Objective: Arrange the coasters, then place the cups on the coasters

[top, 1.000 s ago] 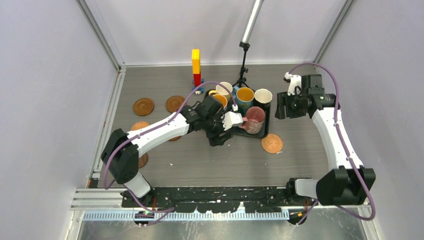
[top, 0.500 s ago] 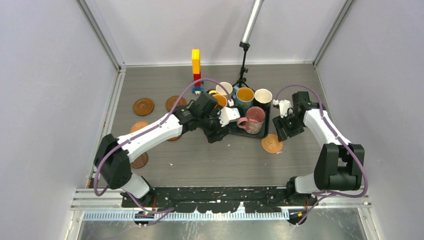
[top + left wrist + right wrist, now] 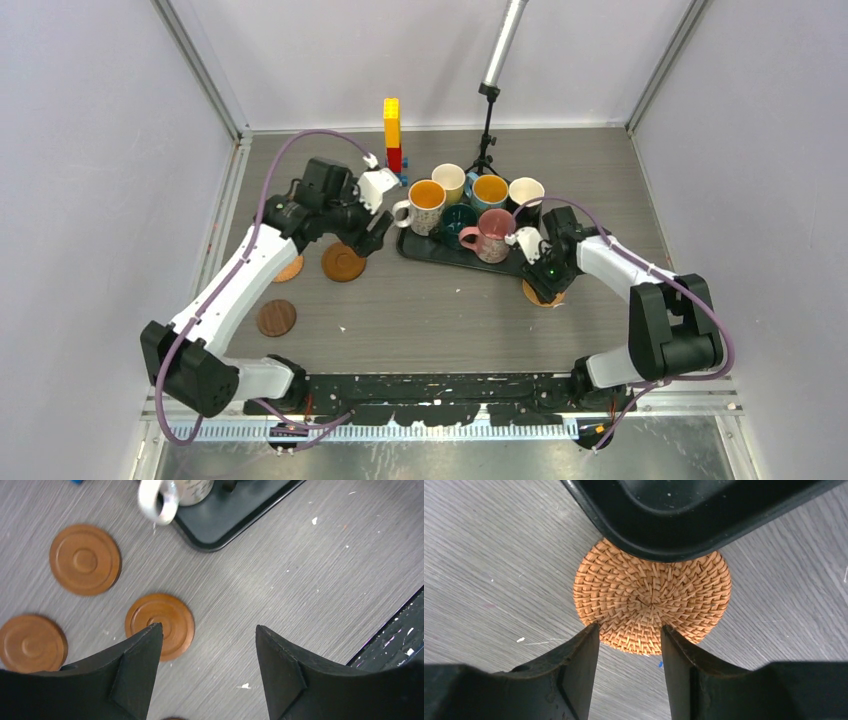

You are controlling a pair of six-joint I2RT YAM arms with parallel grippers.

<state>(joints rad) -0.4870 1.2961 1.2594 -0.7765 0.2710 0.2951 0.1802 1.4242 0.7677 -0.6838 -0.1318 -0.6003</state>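
Woven coaster point(image 3: 651, 600) lies flat on the table directly under the right gripper point(image 3: 630, 632), whose jaws stand parted over the disc's near edge and clasp nothing. The disc's far edge is hidden by a corner of the black tray point(image 3: 704, 515). The left gripper point(image 3: 207, 630) hangs with its jaws spread wide and empty, a rimmed wooden coaster point(image 3: 160, 625) lies partly behind one fingertip, and the cups point(image 3: 428, 196) stand together on the tray nearby.
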